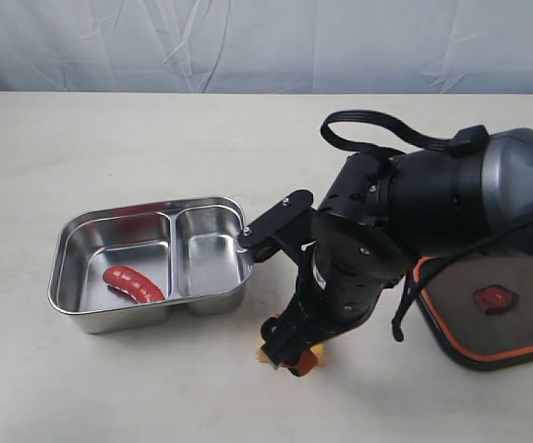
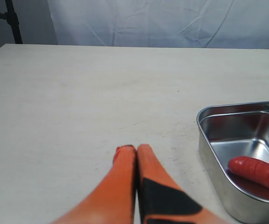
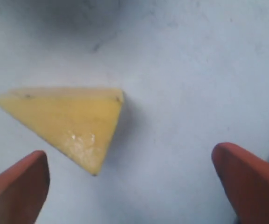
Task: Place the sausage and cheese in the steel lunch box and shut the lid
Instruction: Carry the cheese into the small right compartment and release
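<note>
Sausage (image 1: 134,283) lies inside the steel lunch box (image 1: 123,319).

Box (image 1: 118,319): mirror-bright polished steel. Sausage (image 1: 133,283): smooth, glossy. Cheese (image 3: 73,128): waxy, slight sheen. Table (image 1: 109,138): matt. Backdrop (image 1: 248,46): creased cloth.

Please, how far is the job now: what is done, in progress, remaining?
Done: glossy red toy sausage lies in the shiny steel lunch box. In hand: right claw, open, hovers over the yellow wedge-shaped toy cheese on the table. Remaining: cheese into box, dark translucent lid on.
</note>
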`<state>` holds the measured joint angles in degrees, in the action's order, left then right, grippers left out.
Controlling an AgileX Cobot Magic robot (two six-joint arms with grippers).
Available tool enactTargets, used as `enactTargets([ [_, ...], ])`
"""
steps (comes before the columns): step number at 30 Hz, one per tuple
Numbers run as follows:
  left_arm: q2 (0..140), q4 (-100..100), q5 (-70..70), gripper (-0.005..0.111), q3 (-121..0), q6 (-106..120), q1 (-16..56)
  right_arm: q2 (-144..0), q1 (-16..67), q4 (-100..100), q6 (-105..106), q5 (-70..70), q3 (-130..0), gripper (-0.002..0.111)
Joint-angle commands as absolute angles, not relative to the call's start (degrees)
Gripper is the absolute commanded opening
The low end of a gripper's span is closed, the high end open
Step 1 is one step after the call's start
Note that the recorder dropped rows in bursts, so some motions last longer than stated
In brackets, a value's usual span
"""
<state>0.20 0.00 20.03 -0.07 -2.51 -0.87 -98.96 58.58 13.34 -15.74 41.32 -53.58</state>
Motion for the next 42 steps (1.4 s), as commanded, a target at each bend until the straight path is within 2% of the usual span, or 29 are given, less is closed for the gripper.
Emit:
enactTargets([
  [1,0.0,0.3,19.3,0.0,0.0,-2.6,-1.0,-98.4,58.5,10.3,-9.7,34.8,-53.5,0.094],
  [9,0.0,0.3,19.3,0.0,0.0,-2.6,-1.0,-98.5,58.5,4.7,8.5,32.6,-53.5,0.094],
  [16,0.0,0.3,19.3,0.0,0.0,-2.6,-1.0,-99.4,58.5,2.8,10.5,29.2,-53.5,0.094],
  [23,0.0,0.3,19.3,0.0,0.0,-2.6,-1.0,-106.3,58.5,3.7,11.2,28.3,-53.5,0.093],
  [24,0.0,0.3,19.3,0.0,0.0,-2.6,-1.0,-106.5,58.5,3.7,11.2,28.3,-53.5,0.09],
  [25,0.0,0.3,19.3,0.0,0.0,-2.6,-1.0,-106.8,58.5,3.7,11.2,28.3,-53.5,0.078],
  [26,0.0,0.3,19.3,0.0,0.0,-2.6,-1.0,-106.8,58.5,3.7,11.2,28.0,-53.5,0.07],
  [27,0.0,0.3,19.3,0.0,0.0,-2.6,-1.0,-106.8,58.5,3.7,11.2,28.0,-53.5,0.048],
  [28,0.0,0.3,19.3,0.0,0.0,-2.6,-1.0,-106.8,58.5,3.7,11.2,28.1,-53.5,0.037],
  [29,0.0,0.3,19.3,0.0,0.0,-2.6,-1.0,-106.8,58.5,3.7,11.2,28.3,-53.5,0.014],
  [30,0.0,0.3,19.3,0.0,0.0,-2.6,-1.0,-106.8,58.5,3.7,11.2,29.0,-53.5,-0.001],
  [36,0.0,0.3,19.3,0.0,0.0,-2.6,-1.0,-101.2,58.5,0.0,10.3,36.9,-53.5,-0.001],
  [42,0.0,0.3,19.3,0.0,0.0,-2.6,-1.0,-91.4,58.5,-1.9,6.7,32.5,-54.3,-0.001],
])
